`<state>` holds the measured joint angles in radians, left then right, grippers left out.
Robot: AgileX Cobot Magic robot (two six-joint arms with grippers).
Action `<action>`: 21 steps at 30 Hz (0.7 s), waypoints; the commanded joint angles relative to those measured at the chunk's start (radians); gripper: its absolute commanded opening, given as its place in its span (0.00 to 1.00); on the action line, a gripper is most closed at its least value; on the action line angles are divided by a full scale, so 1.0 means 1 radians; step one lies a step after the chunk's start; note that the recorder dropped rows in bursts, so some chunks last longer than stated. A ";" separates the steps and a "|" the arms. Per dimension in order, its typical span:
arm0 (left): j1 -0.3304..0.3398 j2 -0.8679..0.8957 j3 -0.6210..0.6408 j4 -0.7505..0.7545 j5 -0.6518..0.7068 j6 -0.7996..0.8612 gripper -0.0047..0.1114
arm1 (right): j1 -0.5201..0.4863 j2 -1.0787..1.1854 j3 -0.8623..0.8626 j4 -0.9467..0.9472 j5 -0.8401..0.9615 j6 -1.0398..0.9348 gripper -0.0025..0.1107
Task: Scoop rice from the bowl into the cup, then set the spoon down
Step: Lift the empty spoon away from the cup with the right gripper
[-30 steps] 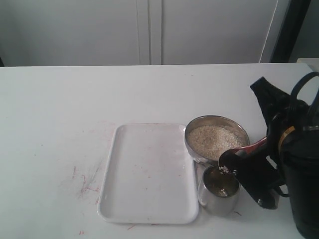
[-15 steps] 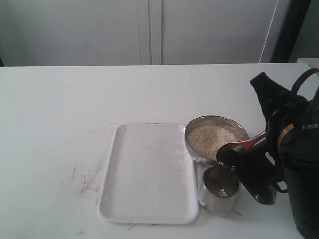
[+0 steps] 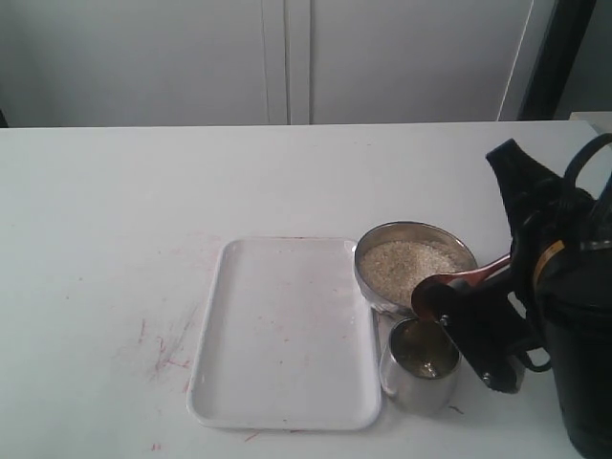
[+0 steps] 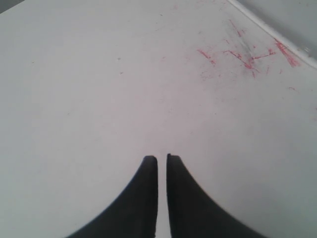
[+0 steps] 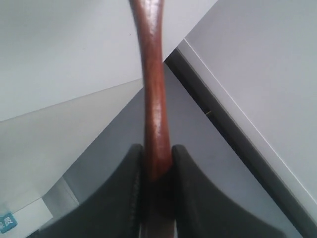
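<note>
Two steel vessels stand close together, so the tipped spoon has only a short trip between them.

The white surface carries a white tray with nothing on it, probably where the spoon is meant to rest later. Just right of the tray stands the bowl, and the cup sits just in front of it, near enough to keep spills small. The right gripper has its jaws clenched on the spoon's handle and holds the head tilted over the cup's mouth, which looks like the pouring step. The left gripper hovers over bare surface, out of the way, its jaws pressed nearly together on nothing. Rice fills the bowl, but how much lies in the cup cannot be told.
</note>
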<state>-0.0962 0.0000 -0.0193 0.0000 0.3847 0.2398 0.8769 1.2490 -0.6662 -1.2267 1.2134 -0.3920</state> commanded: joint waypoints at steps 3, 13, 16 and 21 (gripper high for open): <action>-0.007 0.000 0.009 -0.006 0.050 -0.005 0.16 | 0.000 -0.003 0.004 0.008 0.008 0.306 0.02; -0.007 0.000 0.009 -0.006 0.050 -0.005 0.16 | 0.000 -0.003 -0.065 0.355 0.008 0.751 0.02; -0.007 0.000 0.009 -0.006 0.050 -0.005 0.16 | 0.000 -0.003 -0.117 0.514 0.008 0.827 0.02; -0.007 0.000 0.009 -0.006 0.050 -0.005 0.16 | 0.000 -0.003 -0.199 0.675 0.008 0.829 0.02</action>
<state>-0.0962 0.0000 -0.0193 0.0000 0.3847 0.2398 0.8769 1.2490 -0.8225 -0.6231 1.2161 0.4189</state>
